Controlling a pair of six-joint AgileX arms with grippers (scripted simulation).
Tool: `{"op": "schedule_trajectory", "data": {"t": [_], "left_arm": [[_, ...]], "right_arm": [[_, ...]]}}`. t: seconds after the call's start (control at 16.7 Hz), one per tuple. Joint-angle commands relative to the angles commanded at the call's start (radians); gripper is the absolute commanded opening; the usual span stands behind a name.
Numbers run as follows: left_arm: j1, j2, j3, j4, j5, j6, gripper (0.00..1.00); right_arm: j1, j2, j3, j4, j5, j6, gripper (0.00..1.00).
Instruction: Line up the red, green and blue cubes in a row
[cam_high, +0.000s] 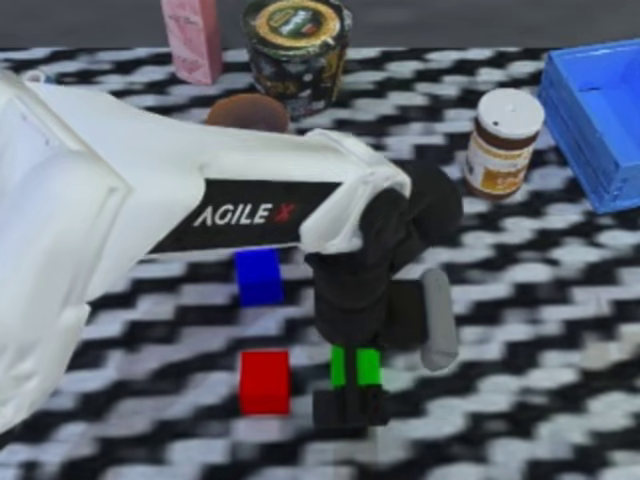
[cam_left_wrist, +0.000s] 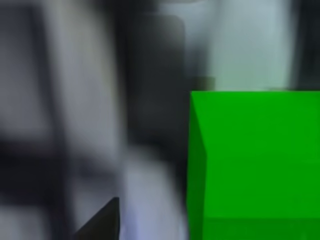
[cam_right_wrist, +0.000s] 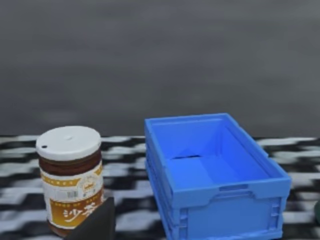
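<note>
Left gripper (cam_high: 352, 385) open at green cube (cam_high: 355, 366) (right of red cube (cam_high: 264, 381), blue cube (cam_high: 258, 276) farther off), to make a row.

The left arm (cam_high: 120, 200) wears a bulky white shell with a black panel (cam_high: 250, 215) lettered "AGILE X" in white, the X red. Its wrist (cam_high: 375, 260) is black, a grey cylinder (cam_high: 438, 318) alongside, ending in the black left gripper (cam_high: 352, 405).
</note>
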Motion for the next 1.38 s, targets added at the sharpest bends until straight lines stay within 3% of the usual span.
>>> {"op": "schedule_trajectory", "data": {"t": [0.42,0.84,1.08,1.38], "left_arm": [[0.018,-0.076,0.136,-0.218,-0.001,-0.002,1.00],[0.020,-0.070,0.153,-0.228,-0.002,-0.033,1.00],[0.062,-0.033,0.196,-0.241,-0.003,-0.215,1.00],[0.156,0.027,0.252,-0.263,0.000,-0.664,1.00]], "right_arm": [[0.000,0.000,0.000,0.000,0.000,0.000,1.00],[0.000,0.000,0.000,0.000,0.000,0.000,1.00],[0.000,0.000,0.000,0.000,0.000,0.000,1.00],[0.000,0.000,0.000,0.000,0.000,0.000,1.00]]}}
